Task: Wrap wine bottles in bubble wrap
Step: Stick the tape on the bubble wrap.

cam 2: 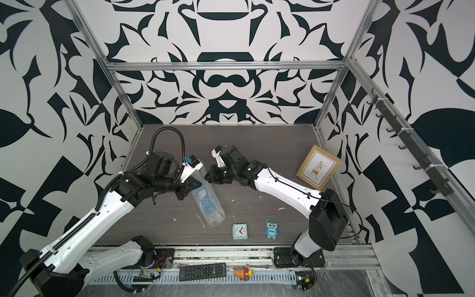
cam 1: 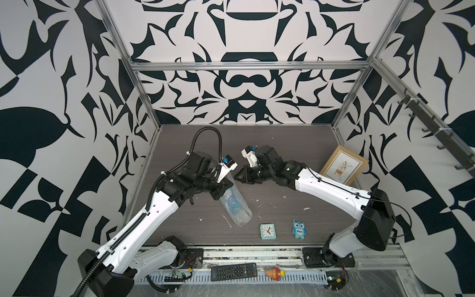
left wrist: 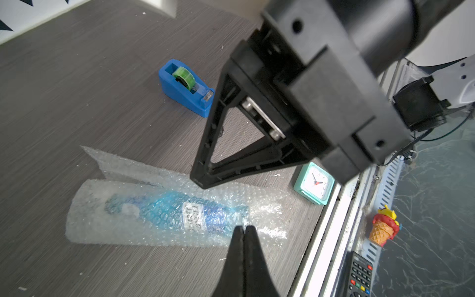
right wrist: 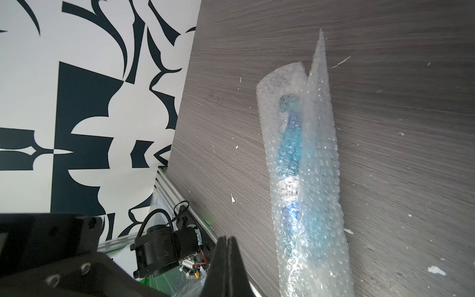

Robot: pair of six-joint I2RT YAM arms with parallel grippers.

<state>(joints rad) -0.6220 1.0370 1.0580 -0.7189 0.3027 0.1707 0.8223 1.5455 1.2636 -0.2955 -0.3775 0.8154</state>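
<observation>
The wine bottle (cam 1: 233,203) (left wrist: 164,212) of blue liquid lies on the dark table inside a loose roll of bubble wrap (cam 1: 237,210) (cam 2: 209,205) (right wrist: 318,167). One flap of the wrap (left wrist: 115,164) stands off the roll along its length. My left gripper (left wrist: 244,227) (cam 1: 223,191) hovers over the far end of the roll, shut, with nothing between its fingers. My right gripper (right wrist: 227,239) (cam 1: 237,176) is shut and empty too, its tip (left wrist: 201,181) well above the wrap near that end. The bottle's cap is blurred by the wrap.
A blue tape dispenser (left wrist: 185,87) stands beyond the roll. A mint clock (cam 1: 267,231) and a blue owl (cam 1: 299,229) sit near the front edge. A framed picture (cam 1: 343,164) leans at the right wall. A remote (cam 1: 234,271) and an ice-cream toy (cam 1: 275,273) lie on the front rail.
</observation>
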